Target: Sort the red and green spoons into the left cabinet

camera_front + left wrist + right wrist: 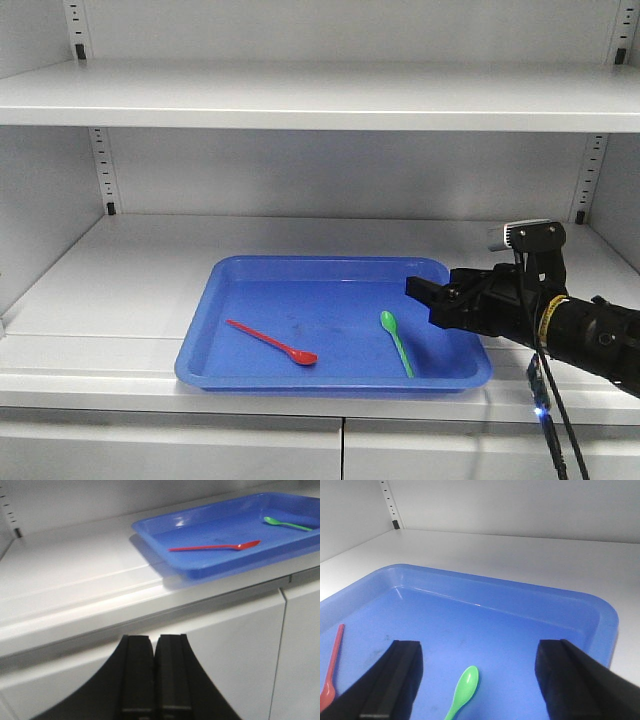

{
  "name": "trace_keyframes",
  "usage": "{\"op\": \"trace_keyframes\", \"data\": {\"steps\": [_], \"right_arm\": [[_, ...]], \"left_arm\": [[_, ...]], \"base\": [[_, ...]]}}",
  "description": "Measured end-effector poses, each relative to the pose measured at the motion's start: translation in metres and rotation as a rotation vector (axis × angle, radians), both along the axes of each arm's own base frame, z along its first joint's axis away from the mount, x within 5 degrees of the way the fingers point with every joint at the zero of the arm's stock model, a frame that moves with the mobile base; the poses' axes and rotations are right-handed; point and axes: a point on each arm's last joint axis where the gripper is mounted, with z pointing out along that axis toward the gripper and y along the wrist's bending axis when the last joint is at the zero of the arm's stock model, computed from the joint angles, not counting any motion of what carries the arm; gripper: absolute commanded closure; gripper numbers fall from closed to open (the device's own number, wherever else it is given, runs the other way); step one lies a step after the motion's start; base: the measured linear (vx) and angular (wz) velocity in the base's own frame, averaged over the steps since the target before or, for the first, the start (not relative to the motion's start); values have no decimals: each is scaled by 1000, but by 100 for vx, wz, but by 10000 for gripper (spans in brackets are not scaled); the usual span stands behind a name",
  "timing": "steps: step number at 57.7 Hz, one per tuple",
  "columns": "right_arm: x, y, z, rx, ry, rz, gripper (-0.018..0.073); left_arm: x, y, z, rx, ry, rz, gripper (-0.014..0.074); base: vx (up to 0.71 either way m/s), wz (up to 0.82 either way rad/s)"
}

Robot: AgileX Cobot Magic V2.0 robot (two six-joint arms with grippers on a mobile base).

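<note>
No writing is legible — in the blue tray lie the red spoon and green spoon, the right gripper spread wide over its right rim, the left gripper pressed together.

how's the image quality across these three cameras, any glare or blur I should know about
Front view: even light and sharp; the red spoon and green spoon read clearly in the blue tray. Left wrist view: glare along the shelf edge, and the left gripper is soft. Right wrist view: the right gripper fingers are blurred.

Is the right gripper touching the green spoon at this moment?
Apart. The right wrist view shows the green spoon lying on the blue tray between the open fingers of the right gripper, blue visible either side.
</note>
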Motion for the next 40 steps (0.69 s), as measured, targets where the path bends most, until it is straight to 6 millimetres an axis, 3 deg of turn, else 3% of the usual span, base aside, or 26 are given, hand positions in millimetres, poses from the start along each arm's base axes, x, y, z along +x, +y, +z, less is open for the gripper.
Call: {"op": "trace_keyframes", "data": {"steps": [8,20,40], "right_arm": [[0,0,0,0,0,0,41],[0,0,0,0,0,0,41],[0,-1,-1,-8,5,-9,41]], "left_arm": [[-24,16,-20,-48,-60,82,604],[-45,29,-34,-76,-170,200,604],[-55,37,-41,-114,-162,311,604]], "base": [[0,0],[0,0],[0,0]]}}
